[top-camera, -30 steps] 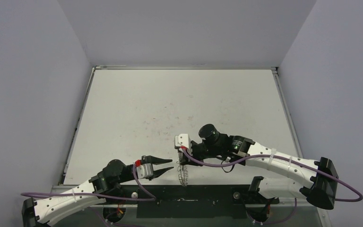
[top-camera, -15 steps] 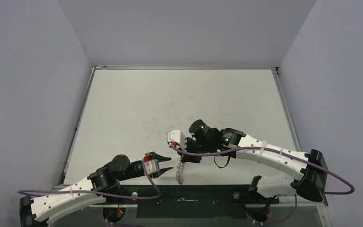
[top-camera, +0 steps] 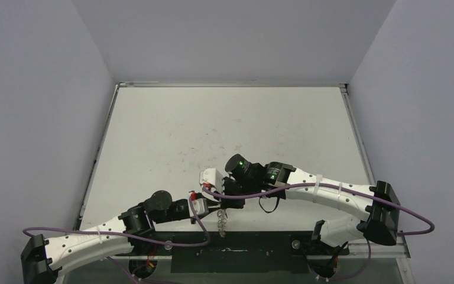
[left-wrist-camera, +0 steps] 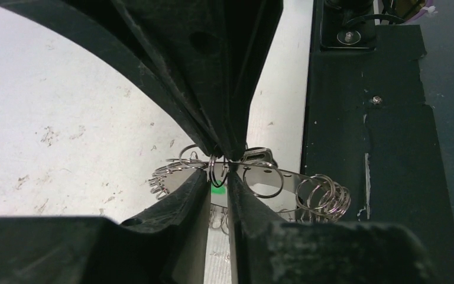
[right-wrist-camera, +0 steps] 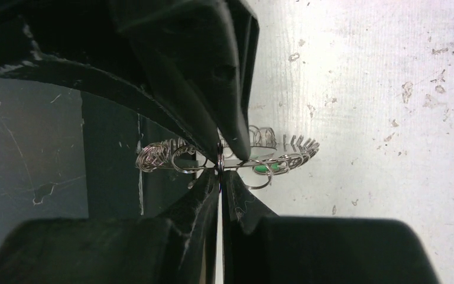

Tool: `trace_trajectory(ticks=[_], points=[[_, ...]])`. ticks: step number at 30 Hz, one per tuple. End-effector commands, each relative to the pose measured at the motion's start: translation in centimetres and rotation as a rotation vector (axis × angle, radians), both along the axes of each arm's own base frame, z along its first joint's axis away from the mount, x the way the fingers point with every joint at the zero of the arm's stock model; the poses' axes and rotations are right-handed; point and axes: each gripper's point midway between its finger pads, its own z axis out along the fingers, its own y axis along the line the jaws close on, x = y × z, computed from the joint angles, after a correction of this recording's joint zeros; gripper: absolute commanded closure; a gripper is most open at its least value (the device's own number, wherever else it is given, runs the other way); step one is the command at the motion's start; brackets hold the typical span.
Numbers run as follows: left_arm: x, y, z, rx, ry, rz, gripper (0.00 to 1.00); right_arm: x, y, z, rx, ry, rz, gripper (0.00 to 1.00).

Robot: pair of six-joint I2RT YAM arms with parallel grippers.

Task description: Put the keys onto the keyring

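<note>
Top external view puts my left jaws (top-camera: pixel 213 208) low at the near edge of the pale grey counter (top-camera: pixel 224 130). Left wrist view shows them a sliver apart at a small wire loop; whether they pinch it I cannot tell. Just right of them is the large silvery metal keyring (top-camera: pixel 221 223), fringed with wire loops, partly over the black strip (left-wrist-camera: pixel 366 118). A bright green plastic key tag (right-wrist-camera: pixel 264 168) peeps among the loops. My right jaws (right-wrist-camera: pixel 219 173) are pressed together, pinching one loop of the keyring.
</note>
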Motion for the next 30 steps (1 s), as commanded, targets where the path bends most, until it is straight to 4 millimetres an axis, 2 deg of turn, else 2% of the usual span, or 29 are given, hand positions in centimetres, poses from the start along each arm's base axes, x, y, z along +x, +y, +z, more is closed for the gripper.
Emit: trace_trajectory(ticks=[1,3,6,11,17,26,30], points=[[-0.2,-0.9,5.0,-0.134,-0.060,-0.029,0.86,0.5,1.6,2.2,0.072,-0.028,-0.005,1.00],[-0.2,-0.8,4.9,-0.133,-0.059,-0.029,0.86,0.5,1.6,2.2,0.072,-0.029,-0.006,1.00],[-0.3,-0.5,5.1,-0.135,-0.060,-0.025,0.78,0.6,1.6,2.1,0.068,-0.034,-0.008,1.00],[-0.5,0.2,5.4,-0.137,-0.070,-0.019,0.77,0.7,1.6,2.0,0.061,-0.034,-0.009,1.00],[-0.6,0.5,5.7,-0.162,-0.076,-0.016,0.84,0.6,1.8,2.1,0.069,-0.029,-0.014,1.00],[-0.4,-0.3,4.4,-0.093,-0.060,-0.033,0.82,0.3,2.1,2.1,0.068,-0.030,-0.005,1.00],[-0.4,-0.5,4.5,-0.104,-0.063,-0.037,0.94,0.2,2.1,2.1,0.062,-0.032,0.000,1.00]])
